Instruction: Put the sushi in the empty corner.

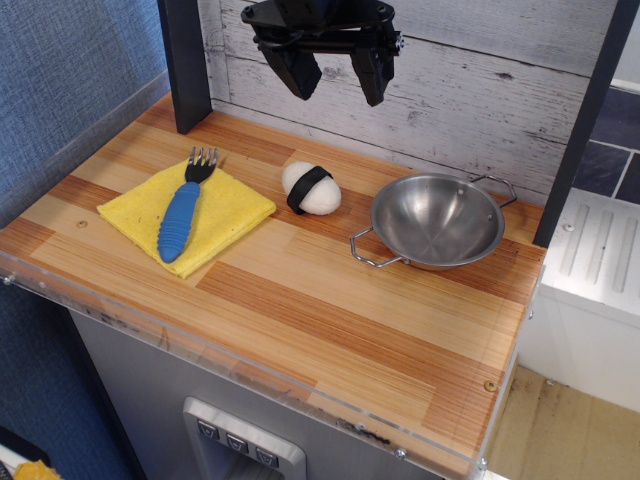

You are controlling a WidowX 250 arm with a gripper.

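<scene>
Striped wood tabletop, whitewashed plank wall behind. Gripper hangs high at back, jaws apart, holding nothing. Sushi lies on tabletop directly below gripper, slightly toward front; cloth with fork to one side, bowl to other. Step judged: pre-grasp, sushi not yet taken. Next move calls for straight descent, jaws closing across sushi, then carry toward empty corner, front of tabletop beyond bowl. Gripper top and arm cut off by frame edge.

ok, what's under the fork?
The fork lies on the yellow cloth, blue handle toward the front edge, tines toward the wall. Under the cloth is the wood countertop; that covered patch can't be seen.
</scene>
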